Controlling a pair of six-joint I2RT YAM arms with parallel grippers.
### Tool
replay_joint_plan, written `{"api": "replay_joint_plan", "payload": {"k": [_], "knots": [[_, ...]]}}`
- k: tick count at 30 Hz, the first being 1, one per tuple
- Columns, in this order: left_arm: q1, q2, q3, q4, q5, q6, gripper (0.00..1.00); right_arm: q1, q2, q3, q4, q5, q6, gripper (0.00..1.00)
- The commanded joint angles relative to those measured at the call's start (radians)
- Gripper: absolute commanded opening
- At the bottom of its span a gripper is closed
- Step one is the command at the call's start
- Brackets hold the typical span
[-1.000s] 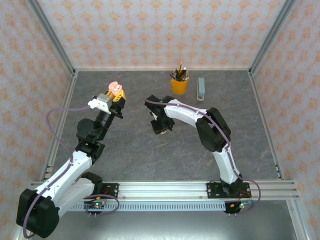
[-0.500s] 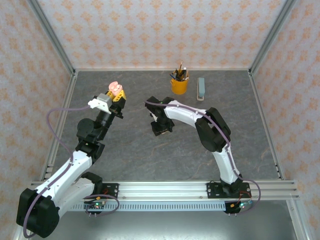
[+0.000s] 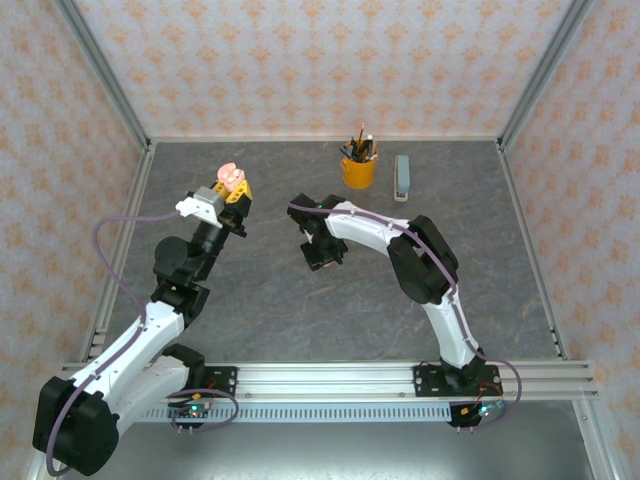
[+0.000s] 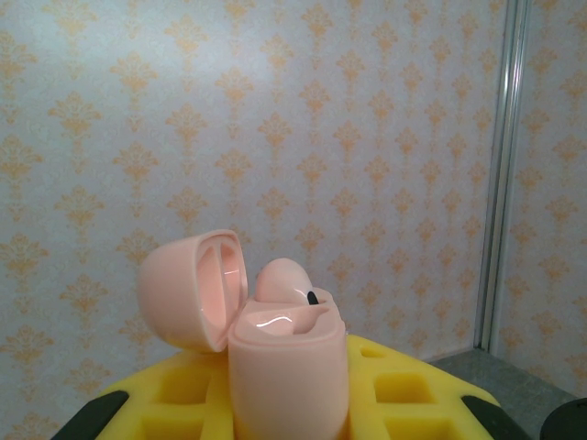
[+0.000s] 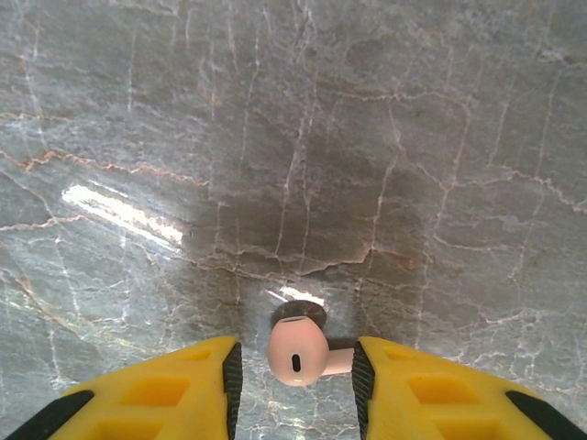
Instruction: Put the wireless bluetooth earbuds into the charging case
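Note:
My left gripper (image 3: pixel 232 186) is raised over the table's back left, shut on a pale pink charging case (image 4: pixel 289 376). The case stands upright between the yellow fingers (image 4: pixel 431 385), its lid (image 4: pixel 193 289) hinged open to the left. One pink earbud (image 4: pixel 284 280) sits in it. My right gripper (image 5: pixel 296 371) is low over the table's middle (image 3: pixel 322 256) and open. A second pale pink earbud (image 5: pixel 296 351) lies on the marble between its black pads. Its stem points at the right pad (image 5: pixel 360 380), and a gap shows on the left side.
A yellow cup of pencils (image 3: pixel 358 168) and a small grey-green box (image 3: pixel 402 177) stand at the back, right of centre. Aluminium posts and patterned walls close in the grey marble table (image 3: pixel 300 310).
The right gripper's jaws have narrowed around the earbud on the table. The left arm and the case have not moved.

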Motion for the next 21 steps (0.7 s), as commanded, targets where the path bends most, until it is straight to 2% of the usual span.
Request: {"api": "replay_joint_plan", "payload": {"k": [1,10,14,18,21], "knots": [[0.007,-0.006,-0.001,0.038,-0.005,-0.007,0.00,0.006,0.037,0.016,-0.019,0.036,0.008,0.37],[0.007,-0.008,-0.003,0.040,-0.006,-0.010,0.00,0.009,0.064,0.049,-0.019,0.086,0.035,0.36],[0.007,-0.010,-0.004,0.038,-0.008,-0.010,0.00,0.009,0.080,0.084,-0.041,0.122,0.081,0.29],[0.007,-0.011,-0.004,0.039,-0.009,-0.011,0.00,0.006,0.089,0.103,-0.071,0.159,0.200,0.20],[0.007,-0.011,-0.006,0.041,-0.011,-0.013,0.00,0.002,0.062,0.059,-0.019,0.091,0.304,0.20]]}}
